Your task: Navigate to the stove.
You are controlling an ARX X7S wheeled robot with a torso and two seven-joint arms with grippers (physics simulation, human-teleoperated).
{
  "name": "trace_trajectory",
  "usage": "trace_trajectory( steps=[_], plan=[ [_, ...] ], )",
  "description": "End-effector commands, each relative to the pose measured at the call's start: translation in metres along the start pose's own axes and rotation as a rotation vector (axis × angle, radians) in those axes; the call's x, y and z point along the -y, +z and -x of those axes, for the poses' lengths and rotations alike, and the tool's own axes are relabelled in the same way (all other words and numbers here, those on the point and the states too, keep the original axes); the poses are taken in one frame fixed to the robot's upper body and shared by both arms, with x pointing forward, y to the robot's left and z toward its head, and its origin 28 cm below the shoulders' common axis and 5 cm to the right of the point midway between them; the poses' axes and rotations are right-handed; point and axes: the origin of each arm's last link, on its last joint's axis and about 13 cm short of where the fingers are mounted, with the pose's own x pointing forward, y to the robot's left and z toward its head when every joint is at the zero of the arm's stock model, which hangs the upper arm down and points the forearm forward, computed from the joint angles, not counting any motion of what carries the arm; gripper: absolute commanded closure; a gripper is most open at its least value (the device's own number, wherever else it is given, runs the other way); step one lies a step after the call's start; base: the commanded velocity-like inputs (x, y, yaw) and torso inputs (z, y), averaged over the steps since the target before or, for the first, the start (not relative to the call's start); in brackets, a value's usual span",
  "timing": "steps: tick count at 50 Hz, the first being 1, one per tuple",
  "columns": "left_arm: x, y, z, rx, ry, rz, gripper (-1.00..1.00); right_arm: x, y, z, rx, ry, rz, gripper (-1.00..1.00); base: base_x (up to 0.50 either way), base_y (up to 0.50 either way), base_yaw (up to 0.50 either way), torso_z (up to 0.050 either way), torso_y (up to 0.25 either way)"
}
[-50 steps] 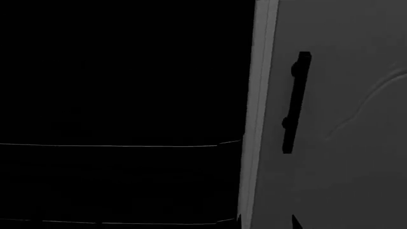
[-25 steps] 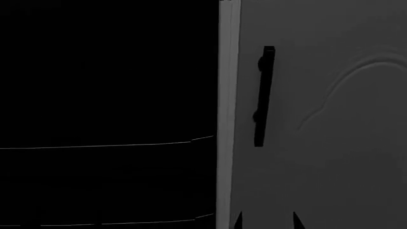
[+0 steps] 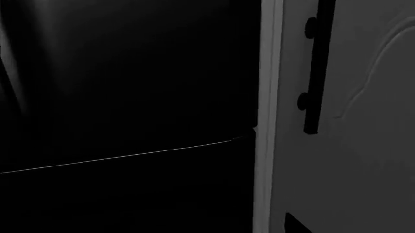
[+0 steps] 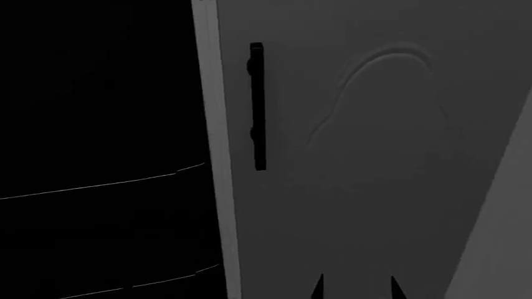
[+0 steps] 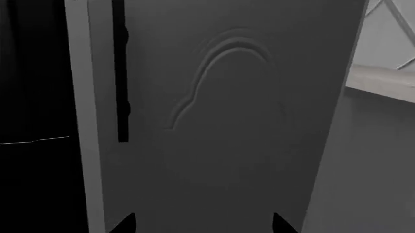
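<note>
Sliding leftward since earlier, fridge (image 4: 99,124) narrows; cabinet (image 4: 357,187) seemingly widens.

No readable text, labels, brands, numbers or signs anywhere. Only thin pale lines across the black fridge front (image 4: 91,124), and an embossed arch shape, no lettering, on the grey cabinet door (image 4: 374,156) beside its black bar handle (image 4: 258,106).
</note>
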Motion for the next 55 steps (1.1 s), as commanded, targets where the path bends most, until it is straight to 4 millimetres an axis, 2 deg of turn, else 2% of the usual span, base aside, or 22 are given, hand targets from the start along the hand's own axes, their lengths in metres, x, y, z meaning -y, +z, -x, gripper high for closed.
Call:
trace_trajectory(
  steps=[1, 55],
  plan=[
    [-0.0004, 0.0003, -0.0002, 0.002, 0.000, -0.001, -1.00, 0.0008, 0.0010, 0.0001, -0.004, -0.014, -0.004, -1.00, -0.12, 0.03, -0.50, 0.000, 0.000],
    [0.0004, 0.0012, 0.0030, 0.012, -0.004, 0.000, -1.00, 0.0031, 0.0004, 0.0033, -0.023, -0.018, -0.020, -1.00, -0.17, 0.07, -0.50, 0.000, 0.000]
  ],
)
